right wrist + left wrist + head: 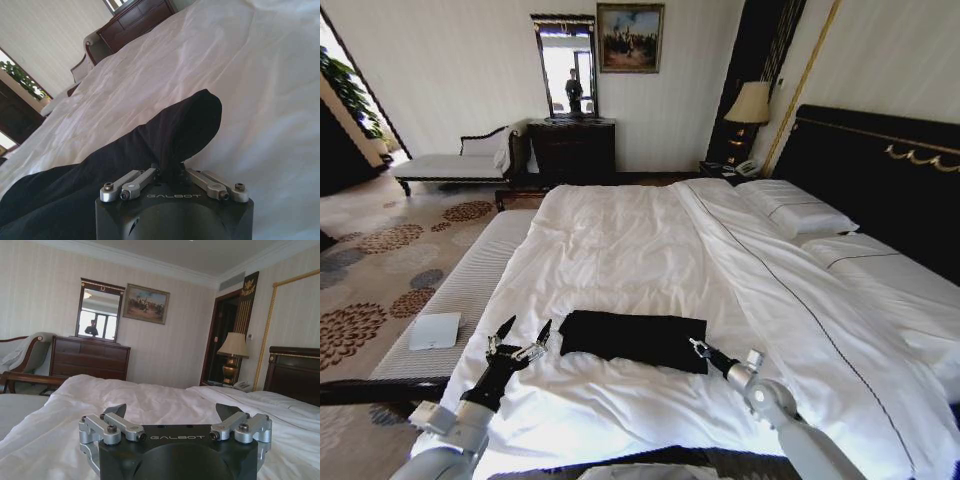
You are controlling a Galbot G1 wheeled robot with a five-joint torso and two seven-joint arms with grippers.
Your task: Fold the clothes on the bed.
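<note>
Nearest to us, our right gripper point(698, 347) sits low on the bed point(620, 250) at the right-hand edge of the black T-shirt point(633, 338). From the right wrist view its fingers point(142, 178) are drawn together on a raised fold of the shirt point(150, 150), so we read it as pinching that corner. Our left gripper point(520, 340) hovers just beside the shirt's left edge, apart from the cloth, its fingers point(117, 412) spread wide with nothing between them.

The shirt lies on the white duvet point(610, 240) near the foot of the bed, already gathered into a compact dark rectangle, so we judge the folding well along, with one more fold, or a tidying, in hand.

To do this step well, we want the right pinch kept firm but shallow, catching shirt fabric only and none of the duvet beneath; soft jersey slips and drags easily. We should lift only enough to clear the surface, then carry the edge across in a flat arc so the layers beneath do not bunch. Our left gripper can come down on the near left edge to hold it, so the whole bundle does not slide along.

Farther off lie the pillows point(795, 210) against the black headboard point(880, 170).
</note>
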